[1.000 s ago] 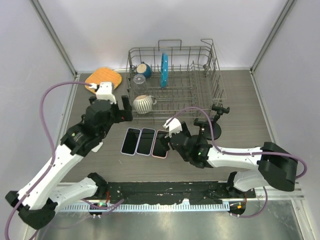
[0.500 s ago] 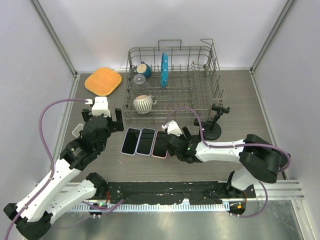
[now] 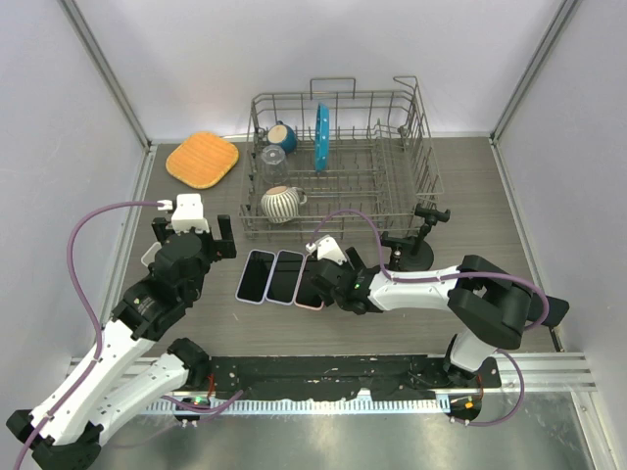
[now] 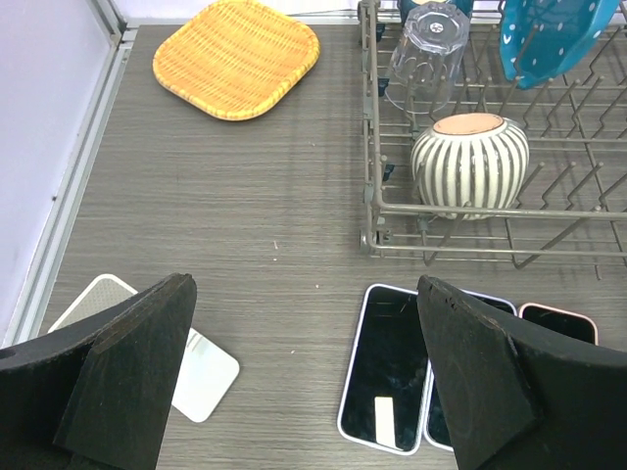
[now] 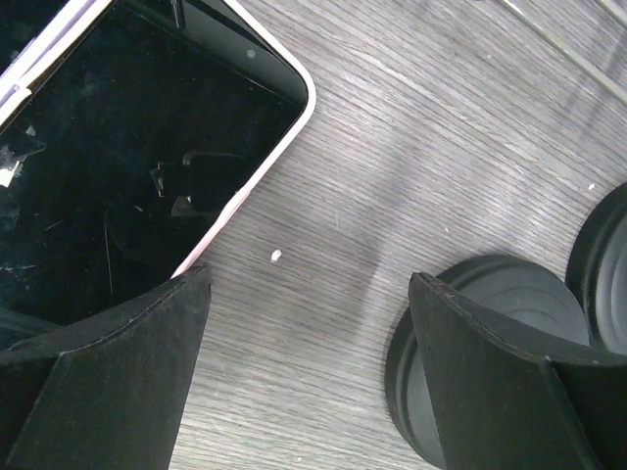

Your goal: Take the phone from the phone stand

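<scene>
Inside the rack sit a striped cup, glass, mug and plate. Just before the rack, three phones lie flat, with the stand at its front right. The left gripper and right gripper gape wide, empty.

The right gripper is being held low over a pink-edged, dark-screened phone that is lying flat on the grey wood-grain table. A second dark-screened phone is being left just to this gripper's left, and a third dark-screened phone just beyond that. A black round-based phone stand is being left near, on its right. The left gripper is being held with its fingers spread wide. A grey wire dish rack is being left beyond both grippers.
</scene>
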`<state>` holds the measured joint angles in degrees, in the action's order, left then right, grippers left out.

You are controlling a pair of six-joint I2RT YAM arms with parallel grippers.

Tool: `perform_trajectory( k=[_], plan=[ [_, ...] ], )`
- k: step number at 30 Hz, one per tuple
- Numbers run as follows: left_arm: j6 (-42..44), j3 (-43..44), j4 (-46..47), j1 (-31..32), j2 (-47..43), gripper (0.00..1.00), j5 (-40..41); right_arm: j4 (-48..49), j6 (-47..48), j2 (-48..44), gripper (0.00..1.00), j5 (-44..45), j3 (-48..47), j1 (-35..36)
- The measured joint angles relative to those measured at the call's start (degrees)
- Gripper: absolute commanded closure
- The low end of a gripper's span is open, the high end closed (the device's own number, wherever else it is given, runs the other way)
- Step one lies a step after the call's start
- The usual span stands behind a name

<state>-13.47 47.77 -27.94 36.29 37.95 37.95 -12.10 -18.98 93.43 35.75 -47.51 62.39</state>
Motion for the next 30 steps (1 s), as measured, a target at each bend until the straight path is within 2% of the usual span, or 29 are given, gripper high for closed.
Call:
perform_trajectory(
  k=[10,19,30],
  plan=[
    [0.46,-0.46,0.52,-0.72,0.33,0.00,-0.33,-0.35,0.28,-0.20,0.13,-1.64,-0.20,-0.26],
    [0.46,-0.61,0.72,-0.81,0.72,0.00,-1.11,-2.97,-4.04,-2.93,0.16,-4.33,1.16,-0.44],
    [0.44,-0.83,0.79,-0.81,0.39,0.00,-1.18,-2.43,-10.23,-5.81,0.22,-11.13,4.79,-5.99]
  ],
)
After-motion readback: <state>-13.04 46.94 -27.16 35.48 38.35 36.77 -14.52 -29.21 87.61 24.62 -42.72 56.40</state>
